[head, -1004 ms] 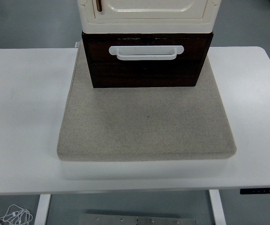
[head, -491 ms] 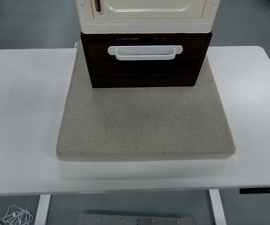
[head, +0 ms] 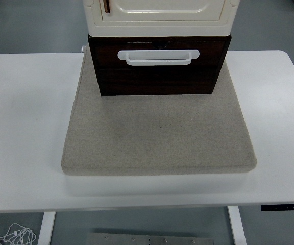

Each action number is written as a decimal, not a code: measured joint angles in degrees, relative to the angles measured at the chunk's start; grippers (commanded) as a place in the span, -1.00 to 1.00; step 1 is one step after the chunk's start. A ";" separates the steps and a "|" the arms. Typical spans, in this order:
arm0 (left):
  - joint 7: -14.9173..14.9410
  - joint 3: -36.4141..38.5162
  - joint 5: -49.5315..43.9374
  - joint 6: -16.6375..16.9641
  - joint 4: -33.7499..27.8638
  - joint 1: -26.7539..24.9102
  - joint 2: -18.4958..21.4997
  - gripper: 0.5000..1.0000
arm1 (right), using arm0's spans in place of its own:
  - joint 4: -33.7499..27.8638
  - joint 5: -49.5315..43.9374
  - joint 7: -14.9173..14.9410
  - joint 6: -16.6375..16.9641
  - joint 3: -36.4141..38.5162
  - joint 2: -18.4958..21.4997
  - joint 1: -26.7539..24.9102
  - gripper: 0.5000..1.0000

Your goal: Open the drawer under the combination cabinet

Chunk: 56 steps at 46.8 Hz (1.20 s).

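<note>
A dark brown drawer (head: 157, 76) with a white bar handle (head: 158, 56) sits at the bottom of a cream cabinet (head: 160, 18), at the top centre of the head view. The drawer front stands slightly proud of the cream body above it. The cabinet's upper door has a small brown handle (head: 106, 6) at its left. The whole unit rests on the far part of a beige felt mat (head: 160, 135). Neither of my hands nor arms shows in the view.
The mat lies on a white table (head: 24, 127) with bare surface to both sides. A control panel (head: 286, 206) sits at the table's front right edge. White cables (head: 14, 236) lie on the floor below left.
The view has shifted slightly, so the cabinet and mat sit a few pixels further left and up than a second ago. Nothing on the table has moved.
</note>
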 measured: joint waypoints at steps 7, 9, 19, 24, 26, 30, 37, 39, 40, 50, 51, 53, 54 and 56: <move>0.00 6.76 0.00 0.01 -6.10 -2.30 0.09 1.00 | 0.00 0.00 0.00 0.00 0.00 0.00 0.00 0.70; -0.01 9.65 -0.02 0.10 -8.15 -3.30 0.11 1.00 | 0.00 0.00 0.00 0.00 0.00 0.00 0.02 0.70; -0.09 23.32 0.00 0.37 -16.80 -7.84 0.80 1.00 | 0.00 -0.02 -0.02 0.00 0.00 0.00 -0.01 0.70; -0.18 30.92 -0.07 0.43 -20.43 -10.77 1.03 1.00 | 0.00 -0.02 0.00 0.00 0.00 0.00 -0.01 0.70; -0.23 33.25 -0.08 0.43 -21.52 -11.71 1.04 1.00 | 0.00 -0.02 -0.01 0.00 0.00 0.00 -0.03 0.70; -0.28 38.29 -0.12 0.32 -23.80 -13.44 1.04 1.00 | 0.00 -0.02 0.00 0.00 0.00 0.00 0.01 0.70; -0.36 49.80 -0.33 -0.27 -26.34 -19.42 -0.07 1.00 | 0.00 -0.02 0.00 0.00 0.00 0.00 0.00 0.70; -0.44 53.21 -0.64 -1.39 -26.41 -21.32 -0.83 1.00 | 0.00 -0.02 -0.01 0.00 0.00 0.00 -0.01 0.70; -0.54 54.33 -0.71 -2.07 -26.43 -21.84 -1.04 1.00 | 0.00 -0.02 0.00 0.00 0.00 0.00 -0.01 0.70; -0.57 60.05 -0.80 -6.83 -26.43 -22.74 -1.83 1.00 | 0.00 -0.02 -0.01 0.00 0.00 0.00 0.01 0.70; -0.45 60.51 -0.80 -6.92 -26.38 -22.78 -1.89 1.00 | 0.00 -0.02 -0.01 0.00 0.00 0.00 0.01 0.70; -0.07 61.46 -0.80 -7.07 -26.30 -22.85 -1.98 1.00 | 0.00 -0.02 -0.01 0.00 0.00 0.00 0.01 0.70; 0.15 62.02 -0.81 -7.08 -26.19 -22.86 -2.12 1.00 | 0.00 -0.02 -0.01 0.00 0.00 0.00 0.02 0.70; 0.36 62.91 -0.81 -7.07 -26.02 -22.87 -2.35 1.00 | 0.00 -0.02 -0.01 0.00 0.00 0.00 0.02 0.70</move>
